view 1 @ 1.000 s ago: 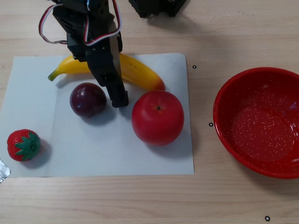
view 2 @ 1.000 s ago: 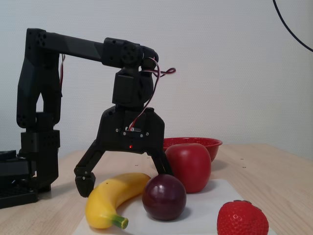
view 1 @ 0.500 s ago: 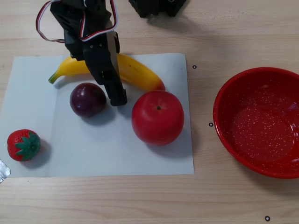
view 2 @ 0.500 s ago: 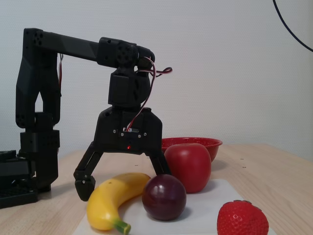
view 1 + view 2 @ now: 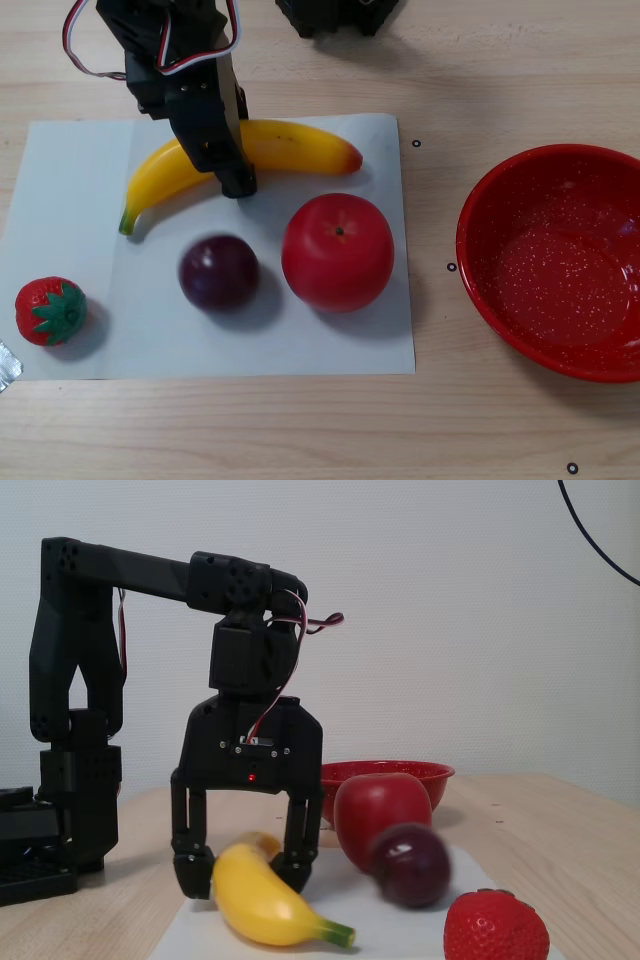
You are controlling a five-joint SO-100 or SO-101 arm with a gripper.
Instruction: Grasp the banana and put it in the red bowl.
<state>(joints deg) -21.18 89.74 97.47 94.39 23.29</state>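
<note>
We see the gripper [image 5: 245, 870] low over the sheet of paper [image 5: 200, 330], its fingers [image 5: 192, 865] now pinching the banana [image 5: 215, 165] about mid-length, one on each side in the fixed view. Half a second ago those fingers were spread wide and straddling the fruit; since then they have drawn in until they press its flanks.

The closing has turned the banana. In the other view it sits at upper centre-left of the frame, and its green stem has swung down toward the left middle of the paper, while the orange-red end has lifted toward the upper middle. It seems still to rest on the paper, though we cannot tell for sure.

The plum [image 5: 219, 271] has been knocked away too: it lay just beside the fingers before and now sits lower, at centre-left, and its blur in both views suggests it is still rolling. It lies near the red apple [image 5: 337, 252], whether touching we cannot tell. The strawberry [image 5: 50, 311] at lower left has not moved.

For the task, we judge the grasp as made, with the lift and carry yet to come. The red bowl [image 5: 500, 205] waits empty at the right edge of the frame, well apart from the banana, on the bare table [image 5: 300, 430]. The apple stands between them, so the carry should pass above it.
</note>
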